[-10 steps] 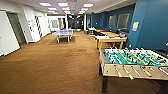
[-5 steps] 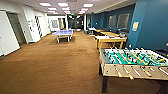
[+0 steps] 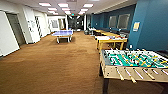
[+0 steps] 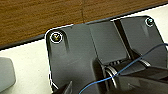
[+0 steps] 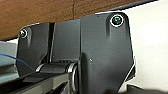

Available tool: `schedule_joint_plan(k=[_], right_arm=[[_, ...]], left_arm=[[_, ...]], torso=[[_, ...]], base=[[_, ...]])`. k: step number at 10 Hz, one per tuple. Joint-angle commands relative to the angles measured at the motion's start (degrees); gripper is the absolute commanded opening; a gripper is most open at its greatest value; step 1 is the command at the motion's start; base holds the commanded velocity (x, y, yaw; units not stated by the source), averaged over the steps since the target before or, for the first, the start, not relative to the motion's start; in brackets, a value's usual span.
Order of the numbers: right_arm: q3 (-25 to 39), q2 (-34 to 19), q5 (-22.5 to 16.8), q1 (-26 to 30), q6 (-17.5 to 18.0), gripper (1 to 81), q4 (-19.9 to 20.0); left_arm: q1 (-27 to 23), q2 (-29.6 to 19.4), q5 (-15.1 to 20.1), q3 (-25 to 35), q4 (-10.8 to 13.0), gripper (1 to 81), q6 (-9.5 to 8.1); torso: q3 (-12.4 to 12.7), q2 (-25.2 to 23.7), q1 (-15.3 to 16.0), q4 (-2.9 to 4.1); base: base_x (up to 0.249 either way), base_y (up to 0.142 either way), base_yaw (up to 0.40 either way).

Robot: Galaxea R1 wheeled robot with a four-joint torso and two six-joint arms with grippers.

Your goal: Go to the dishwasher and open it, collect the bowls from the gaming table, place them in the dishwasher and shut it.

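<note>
the head view looks down a long room with brown carpet (image 3: 55, 65); a table-football table (image 3: 132, 63) with a green field and rods stands close on the right, near a blue wall (image 3: 155, 27); beyond it, along the same side, sits the gaming table (image 3: 111, 39), its pale top on yellow-wood sides, well apart from the table-football table; whether bowls lie on it is too blurred to tell; farther off, toward the middle, stands a blue table-tennis table (image 3: 62, 33); white walls with a dark doorway (image 3: 16, 28) line the left; ceiling lights (image 3: 63, 5) run down the room; both wrist views show the robot's dark plate over a pale surface and brown carpet; whether either arm's jaws are released or clenched, i cannot tell.
</note>
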Motion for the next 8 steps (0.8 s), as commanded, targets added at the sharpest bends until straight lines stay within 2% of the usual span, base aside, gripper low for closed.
schedule_joint_plan(k=[1,8], right_arm=[[0.13,-0.15,-3.2,2.83,0.02,81.1,0.56],[0.13,0.03,-3.2,2.74,-0.16,81.1,0.47]], left_arm=[[-2.54,-0.23,3.01,-0.22,-0.23,81.1,0.15],[-2.46,-0.14,2.92,-0.22,-0.15,81.1,0.15]], torso=[[0.0,0.0,0.0,0.0],[0.02,-0.02,-0.02,0.0]], base=[[0.139,0.0,0.0],[0.137,0.0,0.0]])
